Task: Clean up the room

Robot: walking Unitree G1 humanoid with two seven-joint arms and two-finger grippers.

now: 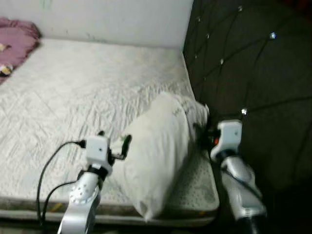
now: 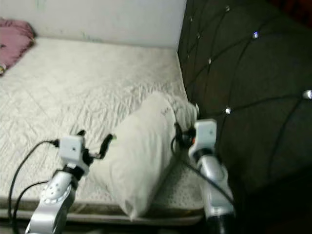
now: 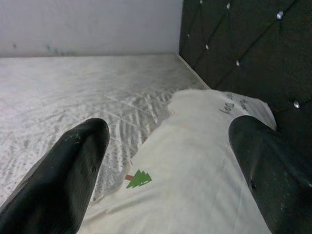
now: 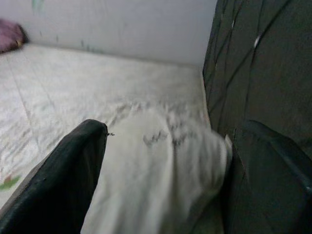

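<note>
1. A white pillow (image 1: 161, 151) lay tilted on the near corner of the quilted mattress (image 1: 73, 97), its far end close to the dark tufted headboard (image 1: 253, 63); its near end overhung the mattress edge.
2. The left gripper (image 1: 114, 146) sat against the pillow's left side; in its wrist view the two black fingers (image 3: 63, 180) stood spread wide, the pillow lying between them, a small green tree mark (image 3: 139, 179) on the fabric.
3. The right gripper (image 1: 204, 135) was at the pillow's right side beside the headboard; its fingers (image 4: 63, 185) were likewise spread apart around the pillow's end.
4. A pink blanket (image 1: 14, 44) lay bunched at the mattress's far left; a pale wall (image 1: 112, 19) stood behind.
</note>
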